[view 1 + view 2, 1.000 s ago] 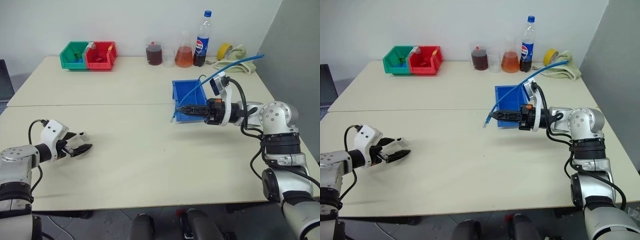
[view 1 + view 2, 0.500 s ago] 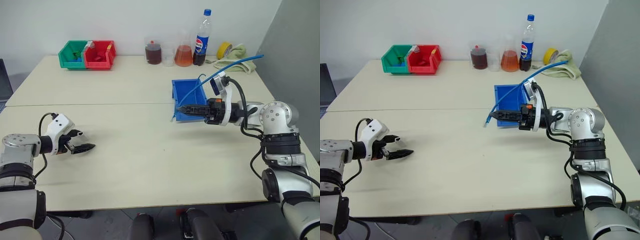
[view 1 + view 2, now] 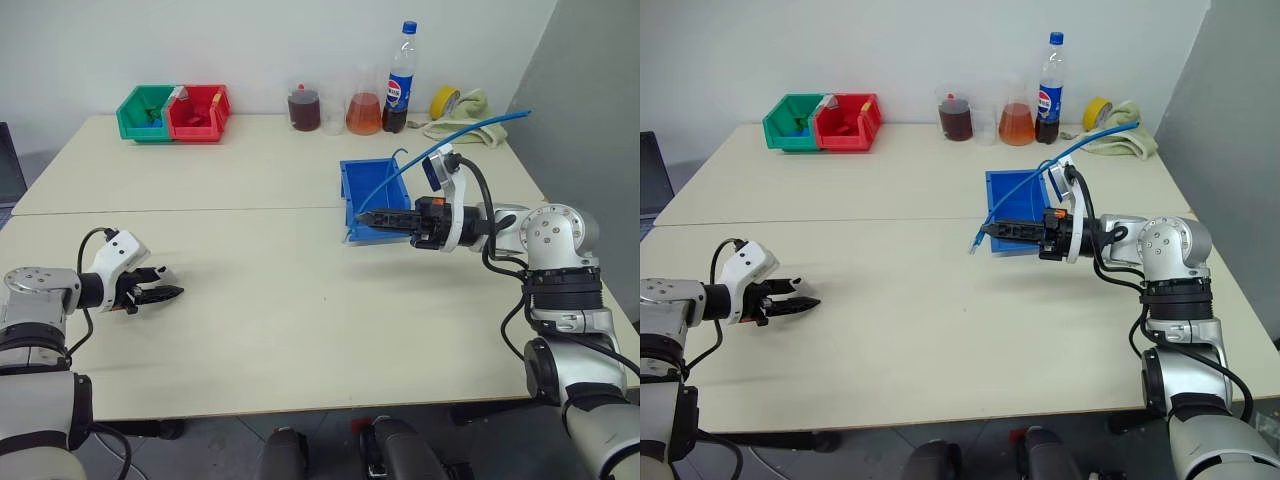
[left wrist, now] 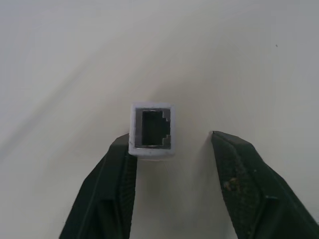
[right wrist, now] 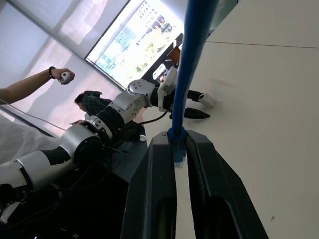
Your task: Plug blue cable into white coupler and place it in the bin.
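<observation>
The white coupler (image 4: 152, 130) lies on the table with its dark socket facing the left wrist camera. My left gripper (image 4: 171, 144) is open around it: one finger (image 4: 117, 169) touches the coupler's side, the other stands apart from it. In the head views this gripper (image 3: 168, 293) is low at the table's left. My right gripper (image 3: 362, 215) is shut on the blue cable (image 3: 440, 145) close to its plug (image 5: 178, 149), held level in front of the blue bin (image 3: 348, 185). The cable arcs up and away to the right.
A green bin (image 3: 143, 110) and a red bin (image 3: 200, 110) stand at the back left. Flasks (image 3: 365, 112), a bottle (image 3: 402, 75), a tape roll (image 3: 447, 100) and a cloth (image 3: 478, 104) line the back right. A person's raised arm (image 5: 30, 89) shows in the right wrist view.
My left gripper has turned toward the coupler and its fingers have narrowed from wide open to stand around it. The right arm and cable have kept still.
</observation>
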{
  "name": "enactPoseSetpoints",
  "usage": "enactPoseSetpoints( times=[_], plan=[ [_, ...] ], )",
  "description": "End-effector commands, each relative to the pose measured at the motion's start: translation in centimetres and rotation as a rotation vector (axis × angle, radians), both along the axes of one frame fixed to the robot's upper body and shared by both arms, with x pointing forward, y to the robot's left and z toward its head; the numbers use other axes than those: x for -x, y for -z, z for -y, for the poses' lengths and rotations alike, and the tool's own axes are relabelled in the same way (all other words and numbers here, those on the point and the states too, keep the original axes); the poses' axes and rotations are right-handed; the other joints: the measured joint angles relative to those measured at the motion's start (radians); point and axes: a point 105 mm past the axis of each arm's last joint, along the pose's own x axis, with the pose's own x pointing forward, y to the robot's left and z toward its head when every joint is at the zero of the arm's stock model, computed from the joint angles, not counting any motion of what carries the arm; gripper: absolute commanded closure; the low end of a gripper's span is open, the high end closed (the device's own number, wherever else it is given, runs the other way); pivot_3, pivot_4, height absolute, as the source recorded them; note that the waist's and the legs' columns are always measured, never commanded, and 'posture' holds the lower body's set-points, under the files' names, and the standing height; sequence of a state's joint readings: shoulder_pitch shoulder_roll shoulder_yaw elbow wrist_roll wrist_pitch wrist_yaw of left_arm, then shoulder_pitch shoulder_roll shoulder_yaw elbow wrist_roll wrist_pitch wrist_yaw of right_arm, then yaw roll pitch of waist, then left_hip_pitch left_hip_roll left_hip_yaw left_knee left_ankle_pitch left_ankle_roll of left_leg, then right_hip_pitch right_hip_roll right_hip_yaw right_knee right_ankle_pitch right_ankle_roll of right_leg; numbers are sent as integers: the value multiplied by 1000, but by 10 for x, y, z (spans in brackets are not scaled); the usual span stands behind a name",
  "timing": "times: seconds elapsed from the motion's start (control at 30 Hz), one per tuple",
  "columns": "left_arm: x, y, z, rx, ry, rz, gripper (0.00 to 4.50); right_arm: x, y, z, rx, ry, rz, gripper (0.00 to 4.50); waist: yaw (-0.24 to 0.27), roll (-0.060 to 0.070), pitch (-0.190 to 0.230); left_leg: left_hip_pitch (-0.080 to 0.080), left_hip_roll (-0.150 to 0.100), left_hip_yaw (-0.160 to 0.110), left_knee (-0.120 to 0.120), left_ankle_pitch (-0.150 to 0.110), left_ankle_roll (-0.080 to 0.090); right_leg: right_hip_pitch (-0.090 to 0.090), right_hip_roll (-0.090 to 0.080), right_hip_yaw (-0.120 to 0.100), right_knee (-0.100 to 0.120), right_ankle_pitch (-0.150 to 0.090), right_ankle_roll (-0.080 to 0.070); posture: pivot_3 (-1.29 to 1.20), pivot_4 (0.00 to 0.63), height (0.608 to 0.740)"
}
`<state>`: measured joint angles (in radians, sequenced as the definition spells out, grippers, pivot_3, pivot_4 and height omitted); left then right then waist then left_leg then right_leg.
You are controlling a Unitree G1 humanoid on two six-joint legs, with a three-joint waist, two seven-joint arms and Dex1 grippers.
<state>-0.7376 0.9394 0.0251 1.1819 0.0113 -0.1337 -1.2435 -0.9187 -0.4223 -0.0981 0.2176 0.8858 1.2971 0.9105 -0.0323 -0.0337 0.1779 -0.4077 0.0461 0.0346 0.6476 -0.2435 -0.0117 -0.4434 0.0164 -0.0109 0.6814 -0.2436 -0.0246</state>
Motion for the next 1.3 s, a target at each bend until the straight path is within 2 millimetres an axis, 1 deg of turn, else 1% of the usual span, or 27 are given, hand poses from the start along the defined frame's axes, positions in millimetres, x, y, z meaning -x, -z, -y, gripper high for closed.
enactPoseSetpoints(
  times=[0.03,0.2,0.37,0.43,0.53,0.6,0.67,0.8,0.87,0.93,1.0,1.17,1.3],
  plan=[
    [6,3,-13,-40,-48,-20,2961,2,-13,3,-23,4,53,4422,0,0,0,0,0,0,0,0,0,0,0,0,0,0,0,0,150,740],
    [7,4,-15,-42,-56,-14,3869,3,-12,3,-21,2,51,4422,0,0,0,0,0,0,0,0,0,0,0,0,0,0,0,0,150,740],
    [7,4,-14,-36,-55,-11,3885,3,-12,2,-20,-2,51,4422,0,0,0,1,0,0,0,0,0,1,0,0,0,0,0,0,150,740],
    [4,1,-8,-10,-34,5,3885,3,-12,2,-20,-5,51,4422,0,0,0,1,0,0,0,0,0,1,0,0,0,0,0,0,150,740],
    [-4,-7,11,45,50,26,3885,4,-12,2,-20,-12,52,4422,1,0,0,1,0,0,0,0,0,1,0,0,0,0,0,0,150,740],
    [-10,-13,45,102,198,31,3885,4,-12,2,-20,-14,55,4422,3,0,0,0,0,0,0,0,0,1,0,0,0,0,0,0,150,740],
    [-11,-17,75,149,311,32,3885,4,-13,1,-21,-17,57,4422,9,0,0,-1,-1,0,1,0,0,1,-1,0,0,0,0,0,150,740],
    [-1,-18,118,193,454,9,3885,5,-13,-1,-26,-21,63,4422,6,0,0,-5,-1,-1,5,0,0,0,-1,0,-1,3,-4,0,150,740],
    [3,-18,131,192,490,1,3885,5,-13,-2,-30,-21,63,4422,1,0,0,-7,-1,-2,9,0,0,-1,-1,0,0,3,-5,0,150,740],
    [9,-15,150,157,562,-13,3885,5,-12,-1,-32,-16,63,4422,-1,0,0,-7,-1,-2,9,0,1,-1,0,0,0,2,-4,0,150,740],
    [12,-12,160,117,608,-20,3885,6,-11,-1,-33,-13,64,4422,1,0,0,-7,0,-3,10,0,1,-1,0,-1,0,1,-2,0,150,740],
    [13,-3,172,31,684,-39,3885,6,-10,-2,-40,1,66,4422,1,0,0,-7,0,-3,13,0,1,0,1,-1,1,1,-1,0,150,740],
    [15,0,174,-24,724,-61,3885,6,-9,-2,-43,5,66,4422,2,0,0,-7,0,-3,14,0,1,1,1,0,1,2,0,0,150,740]
  ],
)
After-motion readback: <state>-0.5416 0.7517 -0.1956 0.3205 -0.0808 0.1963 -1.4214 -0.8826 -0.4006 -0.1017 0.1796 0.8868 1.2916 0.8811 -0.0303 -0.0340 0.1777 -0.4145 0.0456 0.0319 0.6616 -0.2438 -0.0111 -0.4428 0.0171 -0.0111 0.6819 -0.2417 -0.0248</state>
